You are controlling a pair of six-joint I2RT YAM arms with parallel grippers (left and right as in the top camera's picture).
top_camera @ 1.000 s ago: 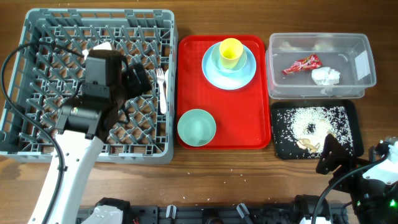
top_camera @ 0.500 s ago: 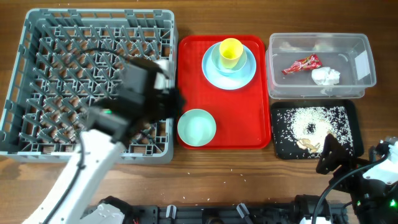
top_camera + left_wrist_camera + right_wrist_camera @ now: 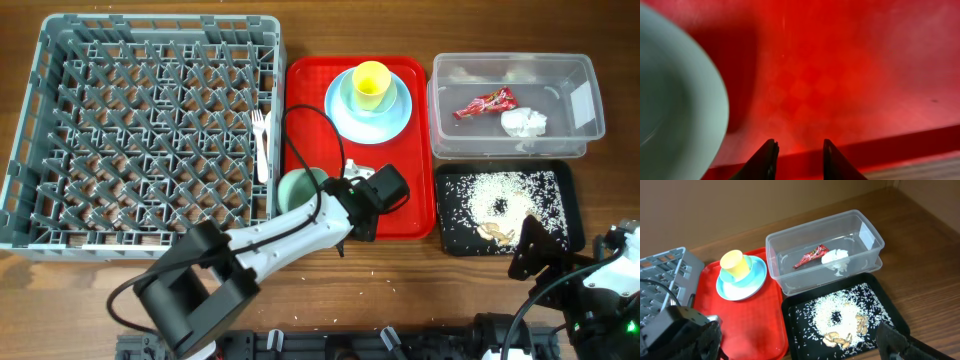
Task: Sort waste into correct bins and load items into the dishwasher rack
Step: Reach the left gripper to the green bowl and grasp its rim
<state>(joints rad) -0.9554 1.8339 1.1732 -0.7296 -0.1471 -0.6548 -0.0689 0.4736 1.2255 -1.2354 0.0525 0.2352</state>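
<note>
My left gripper (image 3: 362, 215) hovers low over the front of the red tray (image 3: 400, 160), just right of the pale green bowl (image 3: 298, 186). In the left wrist view its fingertips (image 3: 772, 150) stand a little apart with only bare tray between them, and the bowl (image 3: 675, 105) is at the left. A white fork (image 3: 260, 140) lies in the grey dishwasher rack (image 3: 150, 130). The yellow cup (image 3: 371, 85) stands on the blue plate (image 3: 390, 120). The red wrapper (image 3: 485, 103) and napkin (image 3: 523, 122) lie in the clear tub (image 3: 590, 95). Rice (image 3: 500, 195) covers the black tray (image 3: 565, 190). My right gripper (image 3: 535, 252) is open near the table's front edge.
The left arm and its cable (image 3: 300, 130) cross the front of the red tray and part of the green bowl. In the right wrist view the tub (image 3: 790, 270), black tray (image 3: 800, 320) and cup (image 3: 735, 262) lie ahead. Bare wood (image 3: 420, 280) runs along the front.
The left arm swung right from over the rack to the red tray beside the green bowl. Its jaws shut on the way and now stand partly apart. The right arm stayed still.
</note>
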